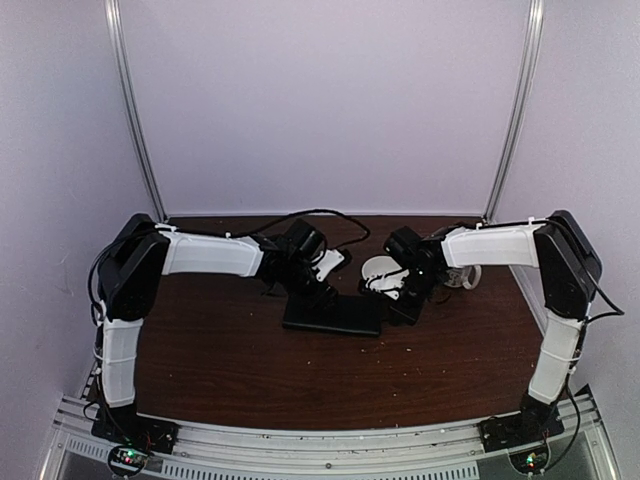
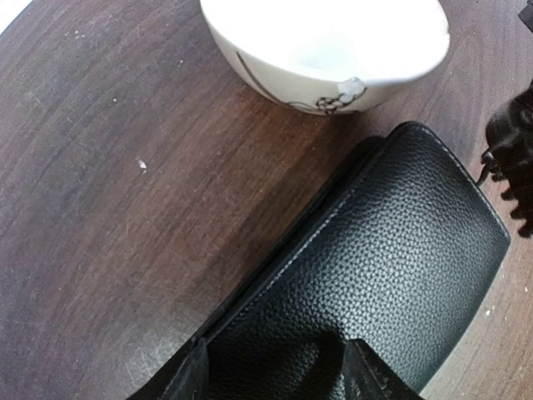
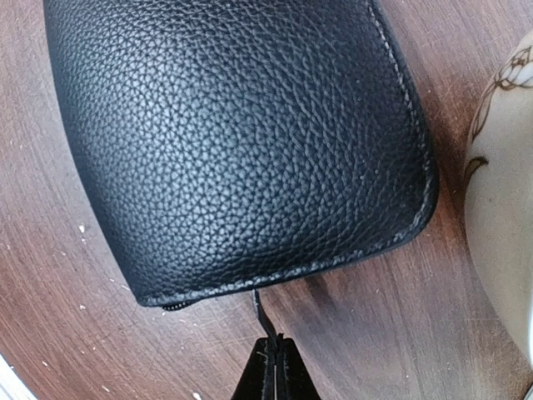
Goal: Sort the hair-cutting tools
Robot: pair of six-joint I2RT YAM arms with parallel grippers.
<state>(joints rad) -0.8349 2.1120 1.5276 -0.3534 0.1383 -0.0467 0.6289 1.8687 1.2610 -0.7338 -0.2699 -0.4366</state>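
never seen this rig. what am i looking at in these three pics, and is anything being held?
Two robot arms, the left arm and the right arm, are bolted at the near edge of a wooden table. The wide picture comes from a fixed camera above and behind them. The other two come from cameras on each wrist, looking past that arm's own fingers.

A flat black case lies on the table, with a white bowl just beyond it. No scissors are visible.

The left gripper is open over one end of the case. The right gripper is shut on a thin black tab at the case's edge, probably its zipper pull.
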